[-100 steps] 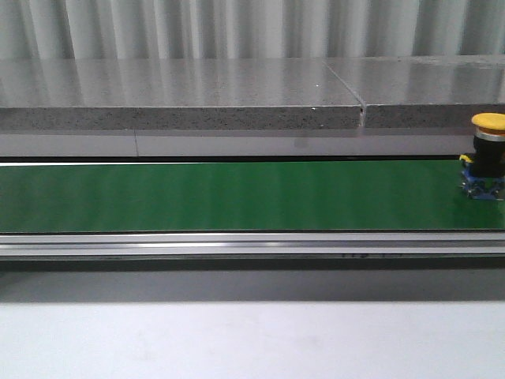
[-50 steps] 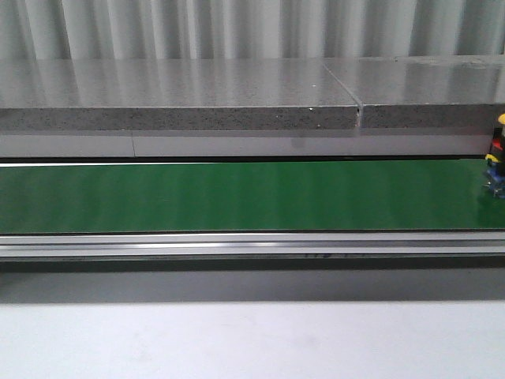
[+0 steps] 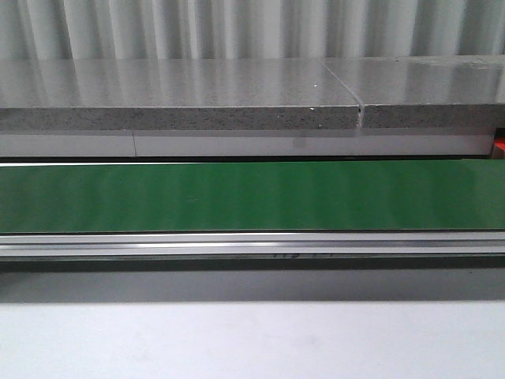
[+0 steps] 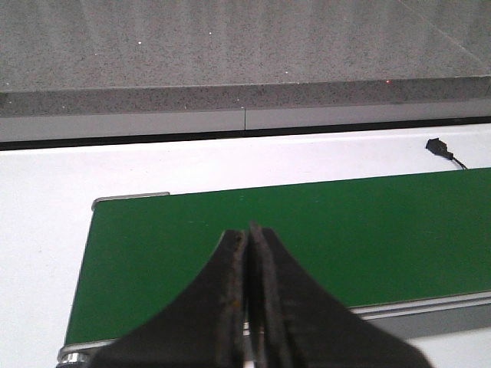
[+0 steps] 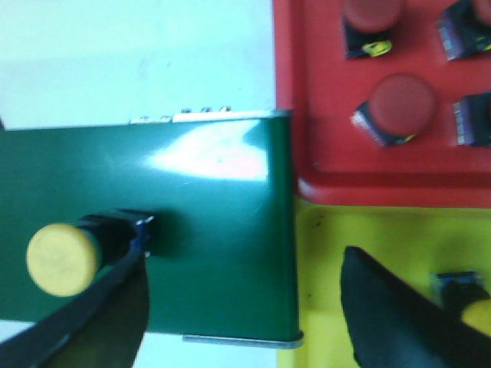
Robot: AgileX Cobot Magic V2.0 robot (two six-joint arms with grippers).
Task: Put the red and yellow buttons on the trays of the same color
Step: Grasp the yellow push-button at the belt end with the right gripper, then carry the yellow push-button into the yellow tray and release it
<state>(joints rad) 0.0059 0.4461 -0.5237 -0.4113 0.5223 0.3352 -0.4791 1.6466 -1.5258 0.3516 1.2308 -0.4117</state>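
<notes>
Counting from the right wrist view: one yellow mushroom-cap push button is standing on the shiny green conveyor belt, near the belt's end, with its black collar and a bit of blue base poking out beside the cap. Just past that end sit two trays side by side, edges touching: a red plastic tray and a yellow plastic tray. In the red tray I can make out two red mushroom-cap buttons with their caps showing, plus two more dark-and-blue bases cut off at the picture's edge, so at least four things in there, though I can't tell the cap colour on those last two. The yellow tray has one more yellow-capped button, partly hidden behind a finger. The right pincer is spread wide, hanging above the belt's end, one dark finger right by the yellow button on the belt and the other over the yellow tray, nothing held between them. The left pincer is pressed together, its two dark fingers meeting at the tips, empty, hovering over the other end of the green belt with the white tabletop around it. In the front view the belt stretch is bare green, with just a sliver of red at the far right edge.
</notes>
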